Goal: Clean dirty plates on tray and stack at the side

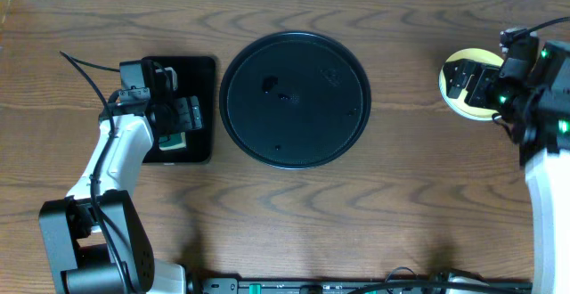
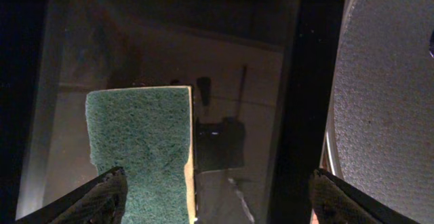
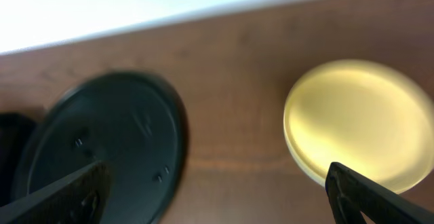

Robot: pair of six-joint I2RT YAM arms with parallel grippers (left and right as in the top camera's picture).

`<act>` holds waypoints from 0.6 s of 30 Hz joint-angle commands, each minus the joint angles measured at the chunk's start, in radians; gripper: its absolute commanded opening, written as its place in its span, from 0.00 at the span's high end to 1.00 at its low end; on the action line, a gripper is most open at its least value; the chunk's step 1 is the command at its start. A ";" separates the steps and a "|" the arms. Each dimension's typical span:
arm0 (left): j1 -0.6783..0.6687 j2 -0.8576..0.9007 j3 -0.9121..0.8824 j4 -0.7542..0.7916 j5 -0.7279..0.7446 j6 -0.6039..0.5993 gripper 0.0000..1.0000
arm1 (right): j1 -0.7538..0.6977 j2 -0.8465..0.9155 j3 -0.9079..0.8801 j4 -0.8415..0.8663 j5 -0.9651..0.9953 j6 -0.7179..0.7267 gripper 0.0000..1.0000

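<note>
Two arms work at one wooden table point(image 1: 356, 205), their bases at its near edge.

The left gripper point(image 2: 220, 197) hangs over one black rectangular tray point(image 1: 203, 71) on the left. Its two fingers are spread wide and pinch nothing. One green scouring sponge point(image 2: 139, 149) with a yellow side lies flat on that tray below them, closer to the left finger than the right. In the overhead view the same left gripper point(image 1: 187, 114) covers most of the sponge point(image 1: 172, 141).

Just right of the rectangular tray sits one large round black tray point(image 1: 295, 34) with a raised rim. No plate lies on it; only a few small specks show on its floor. Its textured face also fills the right edge of the left wrist view.

Well apart, near the right edge of the table, one pale yellow plate point(image 3: 359, 122) rests on the wood, off the round tray. A second rim seems to show under its lower left edge, but how many plates lie beneath it cannot be told, and no mint-blue plate can be made out. The right gripper point(image 1: 472, 85) hovers over this plate with its two fingers fully spread, holding nothing.
</note>
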 commanded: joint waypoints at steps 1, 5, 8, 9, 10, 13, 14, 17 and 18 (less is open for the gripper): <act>0.001 0.007 0.001 0.001 -0.012 0.006 0.14 | 0.063 -0.137 0.009 -0.002 0.151 -0.010 0.01; 0.001 0.007 0.001 0.001 -0.012 0.006 0.14 | 0.145 -0.301 0.008 -0.013 0.200 -0.012 0.01; 0.001 0.007 0.001 0.001 -0.012 0.006 0.14 | 0.191 -0.424 -0.002 -0.019 0.285 -0.024 0.01; 0.001 0.007 0.001 0.001 -0.012 0.006 0.14 | 0.198 -0.465 -0.007 -0.020 0.295 -0.024 0.01; 0.001 0.007 0.001 0.001 -0.012 0.006 0.14 | 0.201 -0.505 -0.012 -0.019 0.301 -0.024 0.01; 0.001 0.007 0.001 0.001 -0.012 0.006 0.14 | 0.201 -0.609 -0.035 -0.021 0.305 -0.025 0.01; 0.001 0.007 0.001 0.001 -0.012 0.006 0.14 | 0.201 -0.639 -0.047 -0.022 0.316 -0.037 0.01; 0.001 0.007 0.001 0.001 -0.012 0.006 0.14 | 0.201 -0.731 -0.112 -0.023 0.347 -0.094 0.01; 0.001 0.007 0.001 0.001 -0.012 0.006 0.14 | 0.201 -0.763 -0.143 -0.017 0.350 -0.118 0.01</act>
